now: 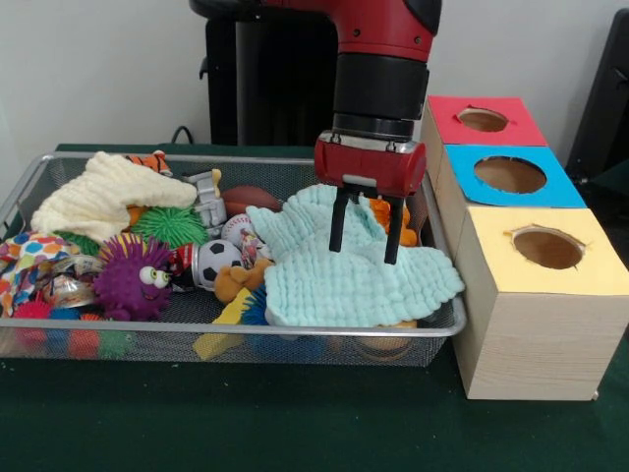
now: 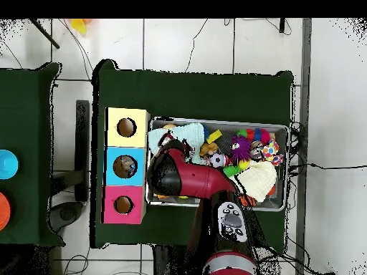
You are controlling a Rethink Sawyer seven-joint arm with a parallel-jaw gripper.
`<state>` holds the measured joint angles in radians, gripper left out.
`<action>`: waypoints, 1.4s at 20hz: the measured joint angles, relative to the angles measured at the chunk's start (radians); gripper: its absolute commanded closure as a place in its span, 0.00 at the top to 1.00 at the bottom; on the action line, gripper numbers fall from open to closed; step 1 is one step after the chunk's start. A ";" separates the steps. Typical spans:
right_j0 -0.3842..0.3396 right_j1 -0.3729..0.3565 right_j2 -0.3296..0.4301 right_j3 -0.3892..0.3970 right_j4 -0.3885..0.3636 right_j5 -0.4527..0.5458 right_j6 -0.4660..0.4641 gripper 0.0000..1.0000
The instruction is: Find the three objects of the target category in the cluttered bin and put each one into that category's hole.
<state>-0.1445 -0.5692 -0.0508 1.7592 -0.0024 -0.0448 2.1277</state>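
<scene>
- Front view: the red-and-black gripper (image 1: pixel 366 228) hangs at frame centre, fingers spread and empty, tips over the crumpled mint-green knitted cloth (image 1: pixel 349 270) in the right end of the silver wire-mesh bin (image 1: pixel 226 337).
- The bin looks crowded, so the search seems far from done.
- The round hole in the blue-topped wooden box (image 1: pixel 510 174) sits upper right.
- Overhead view: that blue-top hole (image 2: pixel 125 166) at centre left seems to show something inside, maybe one item delivered.

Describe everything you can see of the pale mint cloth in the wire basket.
The mint cloth is a soft, waffle-textured fabric, lying crumpled and spread over the toys at the end of the wire basket nearest the boxes. One edge drapes towards the front rim. A yellow block lies beside it, and an orange toy shows behind. The open gripper hangs over it, fingertips at its surface; contact is unclear.
</scene>
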 measured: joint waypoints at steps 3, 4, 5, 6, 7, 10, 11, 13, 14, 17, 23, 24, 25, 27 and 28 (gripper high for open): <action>0.000 0.016 0.000 0.000 -0.001 0.000 0.000 1.00; -0.001 0.020 0.000 0.000 -0.004 0.000 0.000 1.00; -0.001 0.024 0.000 0.000 -0.005 0.000 0.000 1.00; -0.003 0.032 0.000 0.000 -0.011 0.000 0.000 1.00; -0.005 0.038 0.000 0.000 -0.015 0.000 0.000 1.00; -0.018 0.049 0.000 -0.001 -0.030 0.000 0.000 1.00; -0.021 0.050 0.000 -0.001 -0.033 0.000 0.000 1.00; -0.035 0.052 0.001 -0.001 -0.047 0.000 0.000 1.00; -0.047 0.052 0.004 -0.001 -0.058 0.000 0.000 1.00; -0.071 0.052 0.012 -0.001 -0.077 0.000 0.000 1.00; -0.115 0.052 0.033 -0.001 -0.113 0.000 0.000 1.00; -0.124 0.052 0.035 -0.001 -0.120 0.000 0.000 1.00; -0.127 0.052 0.035 -0.001 -0.123 0.000 0.000 1.00; -0.135 0.052 0.036 -0.001 -0.134 0.000 0.000 1.00; -0.139 0.052 0.037 -0.001 -0.140 0.000 0.000 1.00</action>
<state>-0.2838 -0.5169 -0.0134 1.7587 -0.1420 -0.0450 2.1277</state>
